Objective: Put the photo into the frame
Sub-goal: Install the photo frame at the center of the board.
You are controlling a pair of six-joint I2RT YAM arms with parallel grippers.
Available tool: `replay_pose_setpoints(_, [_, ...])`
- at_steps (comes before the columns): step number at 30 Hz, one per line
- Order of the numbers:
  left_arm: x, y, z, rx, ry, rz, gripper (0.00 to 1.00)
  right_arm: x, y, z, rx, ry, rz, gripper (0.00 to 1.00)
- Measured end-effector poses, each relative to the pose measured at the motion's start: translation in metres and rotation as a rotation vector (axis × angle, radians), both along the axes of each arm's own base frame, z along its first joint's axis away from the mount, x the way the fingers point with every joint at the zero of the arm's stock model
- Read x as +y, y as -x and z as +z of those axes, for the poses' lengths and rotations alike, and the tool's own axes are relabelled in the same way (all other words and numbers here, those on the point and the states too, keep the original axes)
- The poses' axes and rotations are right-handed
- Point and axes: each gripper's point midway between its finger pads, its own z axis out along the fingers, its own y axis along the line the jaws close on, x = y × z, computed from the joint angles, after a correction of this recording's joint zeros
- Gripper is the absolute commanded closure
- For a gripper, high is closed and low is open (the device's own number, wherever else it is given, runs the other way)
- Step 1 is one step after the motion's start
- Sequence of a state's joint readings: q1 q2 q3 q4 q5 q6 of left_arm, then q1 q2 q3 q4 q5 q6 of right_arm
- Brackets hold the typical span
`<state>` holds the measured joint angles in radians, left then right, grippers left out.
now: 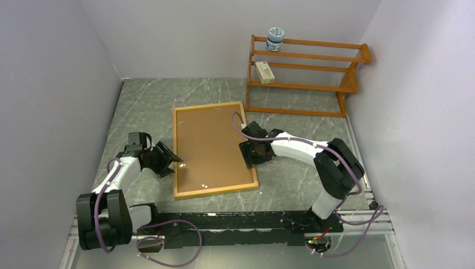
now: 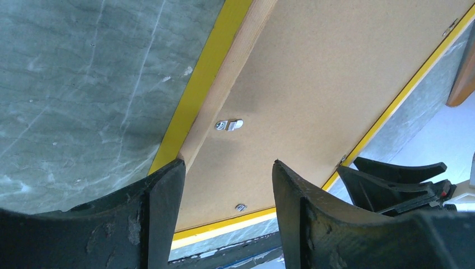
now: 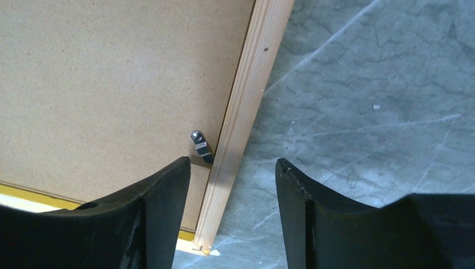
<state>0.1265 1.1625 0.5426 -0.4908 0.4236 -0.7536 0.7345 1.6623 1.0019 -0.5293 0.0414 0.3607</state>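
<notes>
- Centrally on the grey marbled table (image 1: pixel 145 106) lies the frame (image 1: pixel 175 151), back side up; its light wood rails face upward and a yellow edge shows around them in the left wrist view.
- Brown backing board (image 1: pixel 213 145): sits inside the rails and fills the opening; small metal turn clips (image 2: pixel 229 125) stand along its border.
- Left end effector (image 1: pixel 172 162): released, fingers spread, at the frame's left rail toward the near end; the rail's edge shows in the gap, and nothing is grasped.
- Right end effector (image 1: pixel 246 154): released, fingers spread, at the frame's right rail; the wooden rail and one clip show in the gap between the fingers, and nothing is grasped.
- Orange-brown shelf rack (image 1: pixel 305 73): back right of the table, its left end right beside the frame's far right corner; a blue-and-white jar (image 1: pixel 275 39) stands on its top shelf and a small box (image 1: pixel 265 72) on a lower one.
</notes>
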Motion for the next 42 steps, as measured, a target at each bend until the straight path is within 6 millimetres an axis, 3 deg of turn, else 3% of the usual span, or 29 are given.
replay_pose_setpoints(7, [0.000,0.000,0.000,0.001,-0.001,0.001,0.36,0.003,-0.005,-0.004,0.000,0.012,0.012,0.51])
replay_pose_setpoints(13, [0.000,0.000,0.000,0.000,-0.002,0.001,0.36,0.006,-0.007,-0.004,-0.007,0.011,0.018,0.68])
replay_pose_setpoints(16, [0.000,0.000,0.000,0.000,-0.002,0.001,0.36,0.006,-0.007,-0.004,-0.008,0.012,0.020,0.72])
replay_pose_setpoints(21, [0.000,0.000,0.000,0.000,-0.002,0.001,0.35,0.005,-0.006,-0.003,-0.005,0.018,0.020,0.70])
replay_pose_setpoints(27, [0.000,0.000,0.000,-0.001,0.000,0.000,0.30,0.002,-0.011,0.002,-0.034,0.022,-0.003,0.46])
replay_pose_setpoints(30, [-0.001,-0.001,0.001,-0.008,0.006,-0.004,0.26,0.000,-0.020,0.023,-0.095,-0.008,-0.045,0.38])
replay_pose_setpoints(36, [-0.009,-0.004,0.001,-0.009,0.036,-0.029,0.33,0.009,-0.034,0.085,-0.234,-0.186,-0.087,0.38])
replay_pose_setpoints(39, [-0.019,-0.005,-0.001,-0.005,0.048,-0.064,0.41,0.024,-0.031,0.088,-0.203,-0.258,-0.074,0.44])
replay_pose_setpoints(42, [-0.033,0.001,-0.007,0.019,0.048,-0.110,0.47,0.042,-0.022,0.071,-0.097,-0.317,-0.082,0.45])
